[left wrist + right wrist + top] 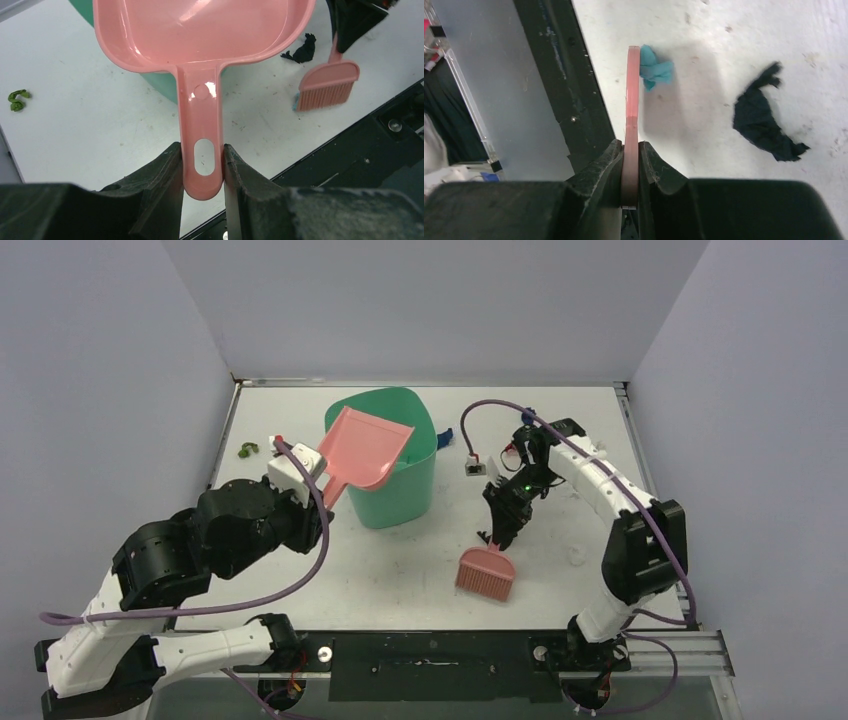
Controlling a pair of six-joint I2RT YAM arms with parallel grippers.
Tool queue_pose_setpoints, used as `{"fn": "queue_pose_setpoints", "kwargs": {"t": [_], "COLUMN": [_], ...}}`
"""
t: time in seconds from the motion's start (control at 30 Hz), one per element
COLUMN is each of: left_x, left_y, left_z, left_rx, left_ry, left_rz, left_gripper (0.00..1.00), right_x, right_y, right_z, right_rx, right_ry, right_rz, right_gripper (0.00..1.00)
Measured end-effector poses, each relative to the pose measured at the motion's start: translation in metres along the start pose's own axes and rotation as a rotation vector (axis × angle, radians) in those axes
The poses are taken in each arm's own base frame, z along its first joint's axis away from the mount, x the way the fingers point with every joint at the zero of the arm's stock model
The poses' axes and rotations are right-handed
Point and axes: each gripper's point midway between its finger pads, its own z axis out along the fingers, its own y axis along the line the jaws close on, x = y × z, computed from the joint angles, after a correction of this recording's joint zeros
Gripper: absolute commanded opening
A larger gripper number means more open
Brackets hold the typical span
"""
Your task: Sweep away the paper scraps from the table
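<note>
My left gripper [322, 495] [202, 156] is shut on the handle of the pink dustpan [362, 447] [200, 30] and holds it tilted over a green bin [402, 498]. My right gripper [497, 528] [630, 150] is shut on the handle of the pink brush [486, 573] [327, 85] [632, 95], bristles on the table [380, 580]. A teal scrap [656, 70] lies against the brush head. A black scrap [764, 120] [302, 50] lies beside it. An olive green scrap [247, 450] [17, 100] lies at the far left. A dark blue scrap [443, 440] lies just right of the bin.
The green bin stands at the middle of the table, under the dustpan. A black metal rail [430, 652] runs along the near edge, close to the brush. Grey walls close in the left, back and right sides. A purple cable [480, 410] loops above the right arm.
</note>
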Motion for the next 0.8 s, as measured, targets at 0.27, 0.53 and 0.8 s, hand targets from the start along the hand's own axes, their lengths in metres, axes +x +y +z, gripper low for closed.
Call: {"fn": "queue_pose_setpoints", "kwargs": {"t": [0.27,0.53,0.8], "left_x": [0.017,0.043,0.061], "left_y": [-0.024,-0.055,-0.102], "left_z": [-0.003,0.003,0.0], "left_rx": [0.166,0.291,0.411], "left_ry": [0.071,0.191,0.257], "left_rz": [0.101,0.262,0.45], "left_gripper": [0.0,0.0,0.0], "right_x": [0.018,0.011,-0.055], "right_y": [-0.069,-0.111,-0.086], "right_z": [0.0,-0.056,-0.127], "right_rx": [0.002,0.154,0.332], "right_ry": [-0.046,-0.192,-0.355], "right_rz": [0.161,0.18,-0.035], "right_gripper": [0.05,0.05,0.05]}}
